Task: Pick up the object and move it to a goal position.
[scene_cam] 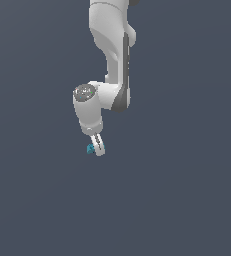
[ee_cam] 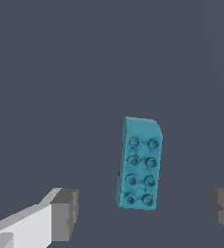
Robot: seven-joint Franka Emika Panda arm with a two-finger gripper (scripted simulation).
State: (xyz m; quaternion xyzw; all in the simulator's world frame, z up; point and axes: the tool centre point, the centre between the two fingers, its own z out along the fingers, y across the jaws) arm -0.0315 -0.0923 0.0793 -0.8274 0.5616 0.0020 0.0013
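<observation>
The hand (scene_cam: 96, 148) is seen spread wide just over the studded teal block (ee_cam: 139, 163), which lies between the fingers (ee_cam: 65, 213), ungrasped, so closing, lifting and carrying are all left.

Teal studded block (ee_cam: 140, 164), white gripper (ee_cam: 142, 213)

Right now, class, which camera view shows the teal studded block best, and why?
The wrist view: the teal block is in plain view, its two rows of studs clear, lying between the open pincer fingers. The exterior view shows only a tiny teal speck beside the pincer.
</observation>
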